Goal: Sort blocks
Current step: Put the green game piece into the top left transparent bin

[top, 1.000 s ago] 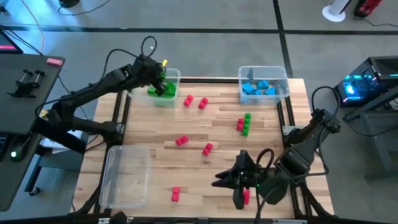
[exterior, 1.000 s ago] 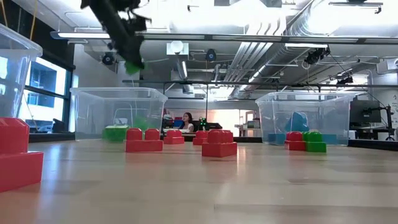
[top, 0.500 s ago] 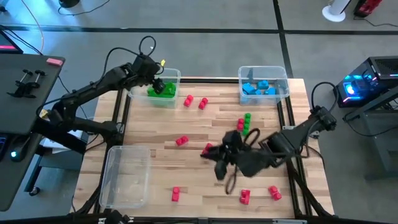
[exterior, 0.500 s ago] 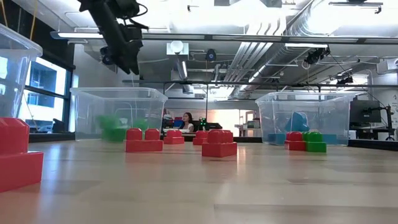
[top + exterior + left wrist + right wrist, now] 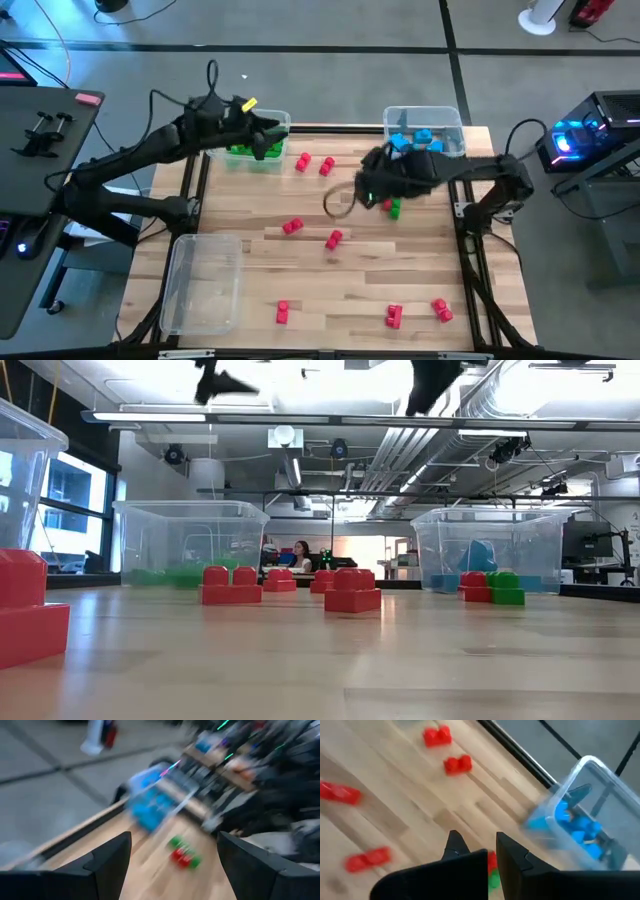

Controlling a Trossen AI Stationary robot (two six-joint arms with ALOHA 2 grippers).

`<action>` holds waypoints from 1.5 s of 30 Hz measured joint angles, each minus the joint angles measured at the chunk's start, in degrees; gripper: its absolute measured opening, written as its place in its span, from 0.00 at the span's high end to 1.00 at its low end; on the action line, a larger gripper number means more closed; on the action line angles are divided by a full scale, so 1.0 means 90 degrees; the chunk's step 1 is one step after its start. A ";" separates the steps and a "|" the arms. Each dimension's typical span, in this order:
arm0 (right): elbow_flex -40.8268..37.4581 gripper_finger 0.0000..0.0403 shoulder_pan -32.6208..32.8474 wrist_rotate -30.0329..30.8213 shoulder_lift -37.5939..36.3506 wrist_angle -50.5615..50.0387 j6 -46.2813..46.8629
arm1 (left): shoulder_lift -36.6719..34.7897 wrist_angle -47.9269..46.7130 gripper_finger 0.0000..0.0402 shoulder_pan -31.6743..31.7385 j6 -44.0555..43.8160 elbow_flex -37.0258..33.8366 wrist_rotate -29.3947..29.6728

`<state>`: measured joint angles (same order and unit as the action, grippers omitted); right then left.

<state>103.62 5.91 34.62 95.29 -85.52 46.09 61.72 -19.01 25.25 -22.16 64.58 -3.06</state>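
Observation:
Red blocks (image 5: 292, 227) lie scattered singly on the wooden table (image 5: 240, 215). A red-and-green cluster (image 5: 392, 207) rests on the boards in front of the bin of blue blocks (image 5: 415, 140). Green blocks (image 5: 245, 150) lie in the far left bin. My left gripper (image 5: 175, 855) hangs open and empty high over that green bin's right rim (image 5: 272, 128). My right gripper (image 5: 480, 845) is shut and empty, above the table just left of the red-and-green cluster (image 5: 492, 870).
An empty clear bin (image 5: 205, 285) stands at the near left. Three red blocks (image 5: 393, 317) lie along the near edge. Two more (image 5: 314, 164) sit between the far bins. A cable loop (image 5: 340, 200) hangs by my right wrist.
My left gripper has opened and let go of a green block, which has dropped into the green bin; the gripper has then risen and tipped up toward level. My right gripper, shut throughout, has swung from the near edge toward the far side, to the red-and-green cluster.

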 joint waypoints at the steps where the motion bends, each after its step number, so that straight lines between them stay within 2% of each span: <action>1: -0.0133 1.00 -0.0222 -0.0130 -0.0086 0.0106 -0.0400 | 0.0018 0.0290 0.30 -0.0226 -0.0054 0.0000 0.0143; 3: -0.0639 1.00 -0.0668 -0.0493 -0.0397 0.0557 -0.1075 | 0.0124 0.0766 0.30 -0.0654 -0.0129 0.0002 0.0426; 5: -0.1402 1.00 -0.1140 -0.1127 -0.0863 0.1334 -0.1592 | 0.0285 0.1052 0.30 -0.1038 -0.0180 0.0002 0.0730; 9: -0.3220 1.00 -0.1865 -0.2599 -0.1876 0.2694 -0.1842 | 0.0728 0.1364 0.30 -0.1713 -0.0146 0.0002 0.1078; 11: -0.3979 1.00 -0.2001 -0.3159 -0.2356 0.2937 -0.1528 | 0.0969 0.1460 0.30 -0.1944 -0.0080 0.0000 0.1087; 13: -0.4615 1.00 -0.1996 -0.3409 -0.2794 0.2970 -0.0941 | 0.1177 0.1501 0.30 -0.2068 0.0056 0.0000 0.1082; 17: -0.5483 1.00 -0.1556 -0.3533 -0.3459 0.3113 0.0776 | 0.1366 0.1728 0.30 -0.1916 0.0574 -0.0005 0.1004; 19: -0.5793 1.00 -0.1232 -0.3431 -0.3597 0.3245 0.1694 | 0.1274 0.1906 0.30 -0.1667 0.0918 -0.0005 0.0717; 25: -0.6222 0.95 -0.0295 -0.2830 -0.3199 0.3389 0.4003 | 0.0615 0.2161 0.30 -0.0369 0.1478 0.0004 -0.0410; 30: -0.6225 0.80 -0.0247 -0.2676 -0.2352 0.3355 0.4569 | 0.0333 0.1787 0.30 0.0661 0.1272 0.0005 -0.1631; 33: -0.6225 0.70 -0.0441 -0.2682 -0.1855 0.3291 0.4798 | 0.0322 0.1561 0.30 0.0963 0.1140 0.0005 -0.2056; 38: -0.6228 0.60 -0.0759 -0.2693 -0.1257 0.3485 0.4880 | 0.0336 0.1368 0.30 0.1038 0.1118 0.0002 -0.2170; 42: -0.6225 0.58 -0.0862 -0.2747 -0.1091 0.4352 0.4535 | 0.0335 0.1377 0.30 0.0974 0.1123 0.0002 -0.2172; 45: -0.6225 0.59 -0.0931 -0.2856 -0.0929 0.4160 0.4503 | 0.0334 0.1373 0.30 0.0972 0.1013 0.0002 -0.2170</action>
<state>47.59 -2.47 8.92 86.93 -48.09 86.61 64.73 -6.66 34.00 -13.04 64.60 -22.59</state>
